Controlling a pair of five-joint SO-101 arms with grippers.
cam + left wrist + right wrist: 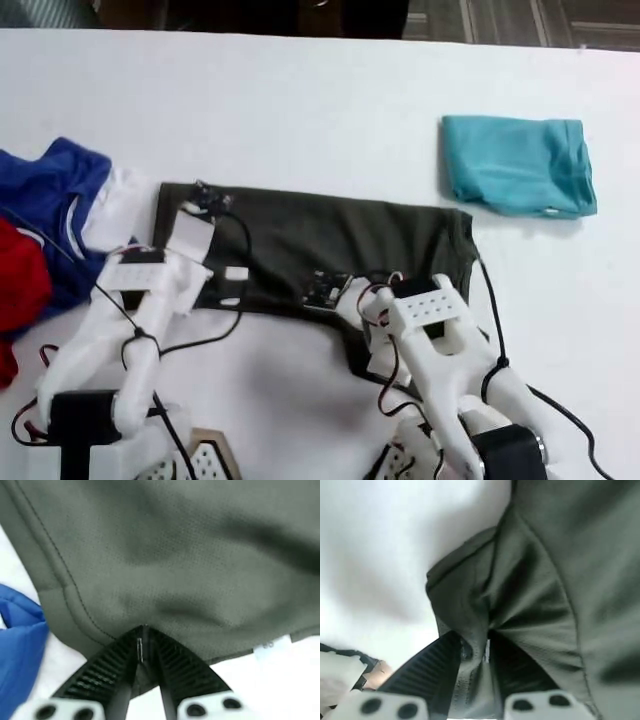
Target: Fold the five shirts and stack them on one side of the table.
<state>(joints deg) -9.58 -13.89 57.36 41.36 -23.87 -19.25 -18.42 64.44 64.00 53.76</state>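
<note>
My left gripper point(143, 642) is closed on the shirt point(330, 235) hem, my right gripper on a sleeve. Cloth limp, light, probably sags; grip edges.

The right gripper point(474, 647) has its ribbed black fingers point(431, 664) pinched onto a bunched fold of the dark olive shirt point(545, 580) (the cloth puckers right at the tips), with the white table point(385, 540) beyond.

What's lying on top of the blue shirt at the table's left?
A red shirt overlaps the blue shirt's near part. White cloth shows beside it; whatever the red shirt covers is hidden.
</note>
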